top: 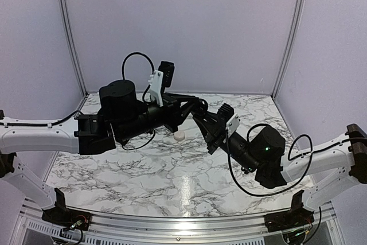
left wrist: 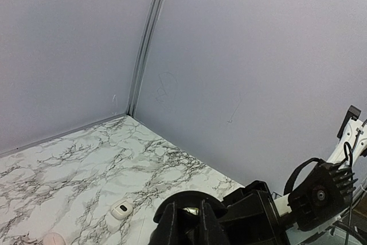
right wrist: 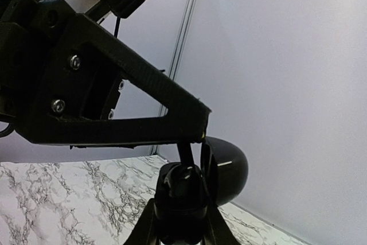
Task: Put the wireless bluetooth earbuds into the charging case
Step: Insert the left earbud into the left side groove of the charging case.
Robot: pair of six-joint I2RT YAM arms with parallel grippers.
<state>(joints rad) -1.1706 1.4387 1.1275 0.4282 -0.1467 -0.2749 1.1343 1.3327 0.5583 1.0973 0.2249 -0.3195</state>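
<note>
Both arms are bolted at the near edge of the marble tabletop (top: 172, 179) and lean in toward the middle, the left arm (top: 40, 133) coming from the left and the right arm (top: 321, 162) from the right. Their ends meet up in the air over the centre, almost nose to nose

The right jaws are closed tight on the black charging case, glossy and rounded, held above the tabletop. In the right wrist view the left arm's black finger frame comes in from the left and its tip sits right on top of that case

The left jaws are pinched nearly together, just a sliver between them. Can't tell if there's anything tiny caught in there, it's all black on black

The earbuds, honestly I can't pick them out in any view

A pale round piece is lying on the tabletop near the middle, just on the near left of where the jaws meet in the top view, nothing touching it. The left wrist view also shows a white squarish piece (left wrist: 121, 209) with a dark spot lying nearby on the marble, a bit apart from it

Past all that, plain pale walls (top: 183, 27) close off the far side
</note>
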